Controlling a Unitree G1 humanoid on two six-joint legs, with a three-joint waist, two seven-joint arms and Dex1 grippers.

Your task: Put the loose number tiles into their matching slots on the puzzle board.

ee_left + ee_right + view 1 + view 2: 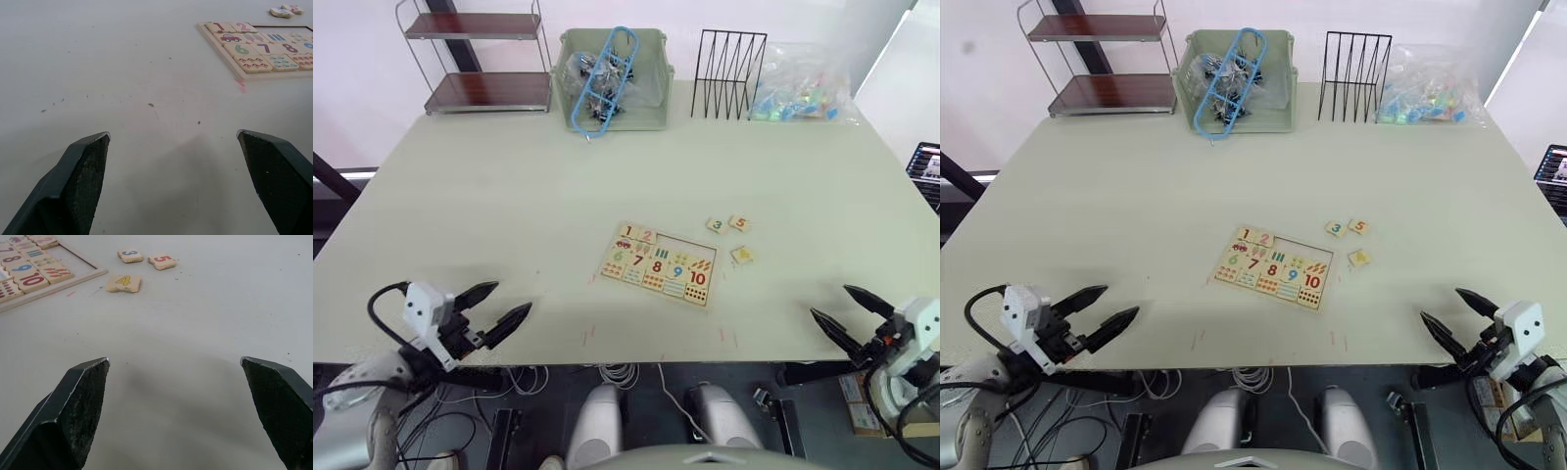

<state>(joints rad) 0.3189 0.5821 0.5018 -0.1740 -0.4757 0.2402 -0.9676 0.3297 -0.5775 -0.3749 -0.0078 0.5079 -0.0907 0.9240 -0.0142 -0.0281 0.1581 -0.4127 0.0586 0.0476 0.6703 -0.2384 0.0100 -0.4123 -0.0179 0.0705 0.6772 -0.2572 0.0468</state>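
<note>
Puzzle board [658, 263] lies at the centre of the frame on the desk [509, 215], its upper row filled only with 1 and 2, three slots [685, 248] bare. Tiles 3 [716, 225], 5 [738, 222] and 4 [742, 256] sit loose just right of it. Both hands, left hand [499, 305] and right hand [842, 311], hover open at the lower corners, gripping nothing. The right hand looks best placed: go for tile 4 first, pinching its edges squarely.
</note>
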